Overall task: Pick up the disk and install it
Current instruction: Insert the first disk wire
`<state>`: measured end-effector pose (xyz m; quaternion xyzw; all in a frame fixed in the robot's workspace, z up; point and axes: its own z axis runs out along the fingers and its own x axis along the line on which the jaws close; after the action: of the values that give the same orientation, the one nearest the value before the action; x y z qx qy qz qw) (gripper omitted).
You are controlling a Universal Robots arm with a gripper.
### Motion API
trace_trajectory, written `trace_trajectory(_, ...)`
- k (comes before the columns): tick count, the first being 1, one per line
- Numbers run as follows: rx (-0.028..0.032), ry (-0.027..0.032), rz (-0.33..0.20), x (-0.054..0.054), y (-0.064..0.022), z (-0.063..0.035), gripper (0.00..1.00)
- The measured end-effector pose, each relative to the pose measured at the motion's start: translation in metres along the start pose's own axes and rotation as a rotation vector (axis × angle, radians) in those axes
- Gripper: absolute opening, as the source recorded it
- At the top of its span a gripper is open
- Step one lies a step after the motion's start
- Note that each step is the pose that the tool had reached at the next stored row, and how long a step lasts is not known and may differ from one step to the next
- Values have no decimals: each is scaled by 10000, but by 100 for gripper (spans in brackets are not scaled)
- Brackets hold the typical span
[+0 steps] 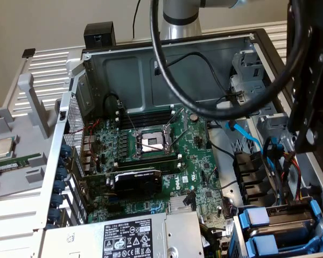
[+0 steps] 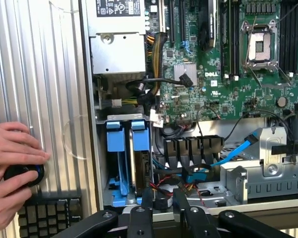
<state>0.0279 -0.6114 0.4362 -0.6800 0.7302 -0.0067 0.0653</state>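
Two blue-framed drives (image 2: 114, 139) (image 2: 140, 136) stand side by side in the drive bay of the open computer case (image 2: 89, 99). I cannot tell which of them is the disk. The exterior view has the same blue carriers (image 1: 257, 217) (image 1: 266, 246) at the case's lower right corner. My gripper (image 2: 165, 218) hovers just outside the case wall beside that bay. Its fingers (image 2: 140, 218) are apart and nothing is between them. The arm's black wrist body (image 1: 312, 80) hangs over the right side of the case.
The motherboard (image 2: 223, 84) with its bare processor socket (image 2: 260, 47) fills the case, with a power supply (image 2: 116, 49) beside the bay. Loose cables, one blue (image 2: 233, 151), lie near the bay. A person's hands (image 2: 10, 163) rest on a black controller. A processor chip (image 1: 2, 148) sits on the grey rack.
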Motion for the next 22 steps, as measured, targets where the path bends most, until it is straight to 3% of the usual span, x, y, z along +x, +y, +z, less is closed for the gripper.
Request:
trace_trajectory(7,-8,11,95,-47,1,-25,31)
trace_trajectory(15,-161,38,259,-84,4,-21,31)
trace_trajectory(22,-164,41,276,-89,4,-21,31)
